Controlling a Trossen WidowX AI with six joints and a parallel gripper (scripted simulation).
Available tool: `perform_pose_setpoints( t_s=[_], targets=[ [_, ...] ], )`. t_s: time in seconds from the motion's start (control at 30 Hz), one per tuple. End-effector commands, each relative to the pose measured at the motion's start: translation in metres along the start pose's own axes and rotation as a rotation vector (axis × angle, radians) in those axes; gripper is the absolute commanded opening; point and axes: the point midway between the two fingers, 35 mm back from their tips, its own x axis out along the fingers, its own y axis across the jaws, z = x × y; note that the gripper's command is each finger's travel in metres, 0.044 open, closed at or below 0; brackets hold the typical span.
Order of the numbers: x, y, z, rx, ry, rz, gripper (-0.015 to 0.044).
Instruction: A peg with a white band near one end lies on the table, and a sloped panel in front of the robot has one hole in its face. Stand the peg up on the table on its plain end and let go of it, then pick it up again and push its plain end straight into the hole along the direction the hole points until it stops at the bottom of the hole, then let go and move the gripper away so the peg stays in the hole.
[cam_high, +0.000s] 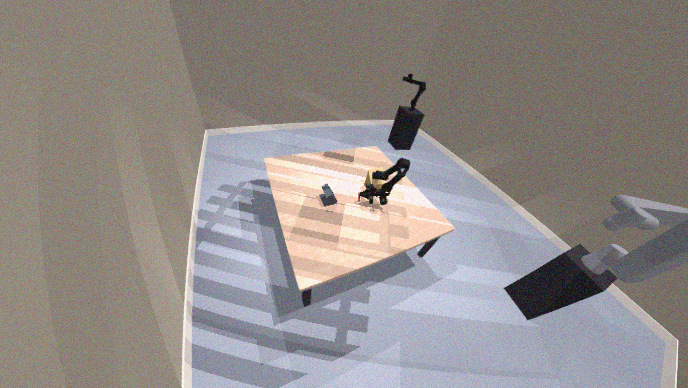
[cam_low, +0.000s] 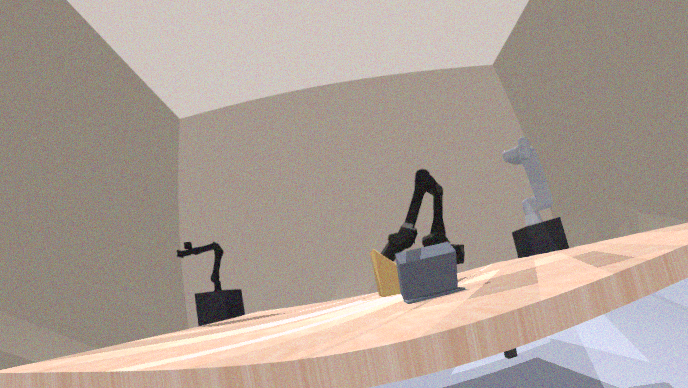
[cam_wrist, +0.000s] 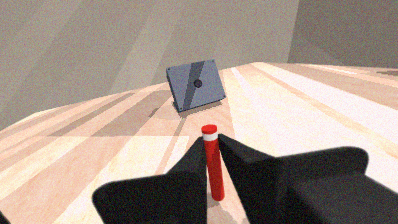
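The red peg (cam_wrist: 216, 170) (cam_high: 358, 197) stands about upright between the fingers, its white-banded end up and its plain end down. My gripper (cam_wrist: 210, 139) (cam_high: 361, 194) is shut on the peg near the banded end. The plain end is close to the table (cam_wrist: 310, 120) (cam_high: 320, 265) (cam_low: 350, 345); whether it touches cannot be told. The grey sloped panel (cam_wrist: 212, 90) (cam_high: 327, 192) (cam_low: 428, 274) stands on the table ahead of the gripper, apart from the peg. Its hole (cam_wrist: 198, 83) is dark, round and empty. In the exterior view the panel hides the peg and fingertips.
A yellow upright board (cam_high: 373, 179) (cam_low: 386, 277) stands on the table beside the arm. Off the table, another black arm stands on a dark pedestal (cam_high: 406, 128) (cam_low: 220, 307), and a pale grey arm on another dark pedestal (cam_high: 555, 287) (cam_low: 540, 239).
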Motion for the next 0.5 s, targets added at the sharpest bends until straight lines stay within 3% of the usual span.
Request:
perform_pose_setpoints(
  t_s=[0.0, 0.47],
  targets=[
    [-0.0027, 0.0027, -0.0006, 0.006, -0.042, 0.006, 0.0049],
    [-0.0017, 0.0015, -0.0035, 0.002, -0.013, 0.004, 0.0049]
  ],
)
